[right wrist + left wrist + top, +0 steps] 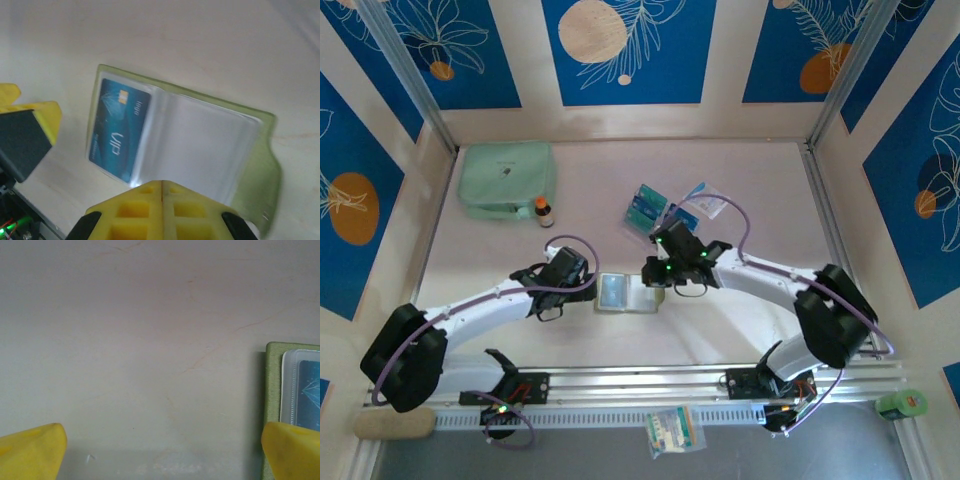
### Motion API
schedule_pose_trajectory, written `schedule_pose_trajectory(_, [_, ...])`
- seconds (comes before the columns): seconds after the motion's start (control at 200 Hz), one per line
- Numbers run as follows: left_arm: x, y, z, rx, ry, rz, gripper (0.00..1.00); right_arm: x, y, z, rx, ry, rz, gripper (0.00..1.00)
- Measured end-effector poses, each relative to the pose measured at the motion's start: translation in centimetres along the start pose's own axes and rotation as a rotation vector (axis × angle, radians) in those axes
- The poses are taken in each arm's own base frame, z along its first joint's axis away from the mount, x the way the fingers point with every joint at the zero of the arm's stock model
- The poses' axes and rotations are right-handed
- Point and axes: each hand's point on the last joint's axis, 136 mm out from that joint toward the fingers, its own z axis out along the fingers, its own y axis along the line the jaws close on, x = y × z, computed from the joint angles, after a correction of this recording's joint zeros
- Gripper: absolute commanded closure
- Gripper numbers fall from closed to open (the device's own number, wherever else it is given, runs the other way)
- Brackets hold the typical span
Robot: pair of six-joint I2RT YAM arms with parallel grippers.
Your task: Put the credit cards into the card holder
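Pale, faintly veined table (770, 180), walled on three sides by blue panels with leaf and circle prints.

Card holder (642, 300): lies opened flat at the near centre of the table, between the two wrists. The right wrist view shows its olive-green rim (260, 150) framing two clear pockets. One credit card (119, 127), blue with pale lettering, sits inside the pocket farther from the tab. The left wrist view shows the same green edge (272, 385) with the blue card (306, 395) behind clear plastic.

Loose credit cards (647, 205): teal and blue, grouped on the table beyond the holder and apart from it. A white-and-blue packet (705, 198) lies just beside them.

Left gripper (582, 283): positioned just left of the holder. In its own camera (162, 450) the yellow fingers (35, 452) stand at the two lower corners, spread wide with only bare table between them; nothing is held. One fingertip overlaps the holder's edge in the picture; contact cannot be told.

Right gripper (658, 278): positioned over the holder's right portion. In its own camera (161, 186) the yellow pads meet along a thin seam, clenched with nothing visible between them, in front of the holder's near edge.

Other items: mint-green zip pouch (506, 178) at far left, small bottle (543, 211) just beside it, green roll (902, 403) at near right.
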Motion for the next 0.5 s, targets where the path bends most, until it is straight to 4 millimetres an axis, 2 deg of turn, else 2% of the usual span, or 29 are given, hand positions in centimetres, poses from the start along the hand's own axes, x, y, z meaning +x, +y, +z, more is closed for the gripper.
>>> schedule_pose_trajectory(0.22, [0.5,0.4,0.2,-0.015,0.011,-0.023,0.00,0.4,1.2,2.7,-0.025,0.083,-0.010,1.00])
schedule_pose_trajectory(0.385, [0.0,0.4,-0.2,-0.008,-0.008,-0.024,0.00,0.5,1.4,2.4,-0.050,0.113,0.004,1.00])
schedule_pose_trajectory(0.5, [-1.1,-0.2,-0.8,0.005,-0.025,0.012,0.00,0.2,0.9,2.1,-0.063,0.126,0.034,1.00])
